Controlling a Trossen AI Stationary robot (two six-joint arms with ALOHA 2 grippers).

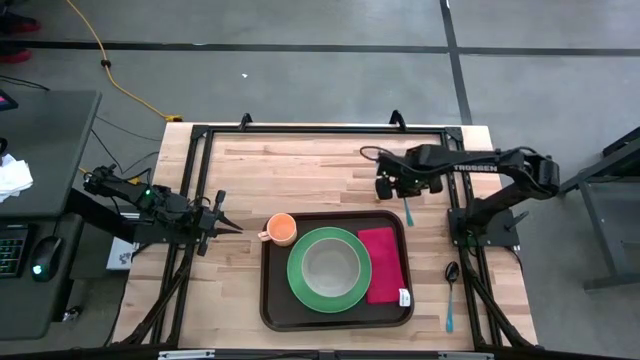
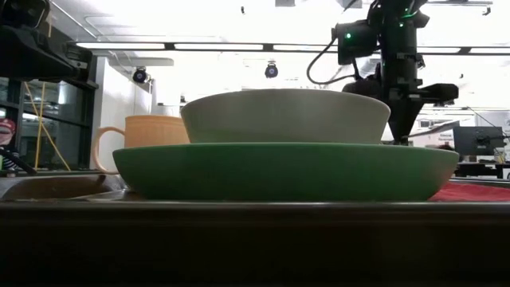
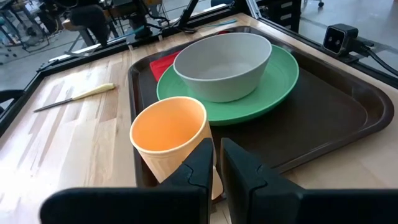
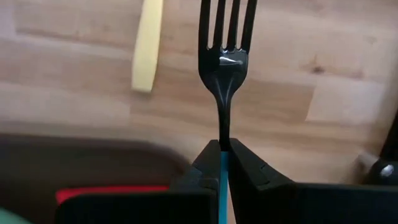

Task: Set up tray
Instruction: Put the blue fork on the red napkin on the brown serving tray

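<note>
My right gripper [image 4: 224, 155] is clamped on the blue handle of a fork [image 4: 225, 56], tines pointing away from me over bare wood. Seen from above, I hold it just off the tray's far right corner, handle trailing back toward the rim. My left gripper [image 1: 222, 222] waits at the tray's nine o'clock, just beyond the orange cup [image 1: 281, 229]; its fingers stand nearly together with a thin gap and nothing between them.

From the fork, the tray [image 1: 275, 300] lies at about seven o'clock in the overhead picture, close by, near the front edge of the table [image 1: 300, 165]. It already carries a green plate [image 1: 300, 280] in its middle with a pale bowl [image 1: 330, 266] sitting in it, a red napkin [image 1: 379, 264] along its right side, and the cup in its far left corner.

I judge the job well past halfway. Still off the tray are my fork, a blue-handled spoon [image 1: 451, 285] lying on the wood at the tray's three o'clock, and a yellow-handled knife [image 3: 81, 96] on the table beyond the tray, visible from my left wrist. Where each piece should end up I cannot tell; the napkin looks the likely place for the fork.
</note>
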